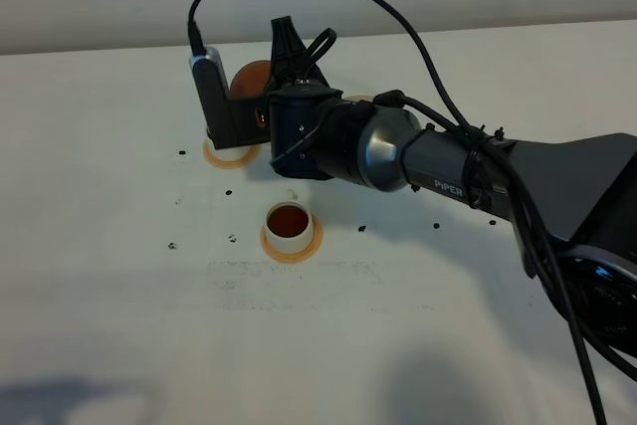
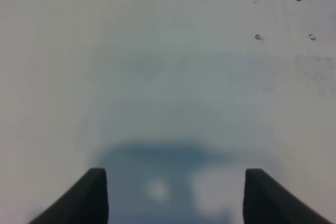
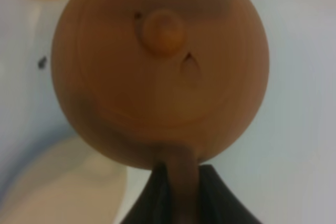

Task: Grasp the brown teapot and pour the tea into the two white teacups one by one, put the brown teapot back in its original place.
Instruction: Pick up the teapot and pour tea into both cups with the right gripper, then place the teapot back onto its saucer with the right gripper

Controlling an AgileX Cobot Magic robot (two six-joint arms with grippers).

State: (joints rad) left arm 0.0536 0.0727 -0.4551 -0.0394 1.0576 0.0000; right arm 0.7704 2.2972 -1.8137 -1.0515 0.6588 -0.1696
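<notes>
Brown teapot (image 3: pixel 160 72) tilted, lid facing wrist camera, spout hidden; right gripper (image 3: pixel 178 182) clamps loop handle; left gripper (image 2: pixel 176 195) wide, empty

Brown teapot (image 3: pixel 160 72), white teacup (image 1: pixel 290 229) of dark red tea, orange coaster (image 1: pixel 290 248).

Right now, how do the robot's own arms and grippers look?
The right arm is dark grey and black with a rounded silver joint, white "PiPER" lettering and looped black cables. Its right gripper has dark fingers. The left gripper shows only two dark, pointed fingertips.
</notes>
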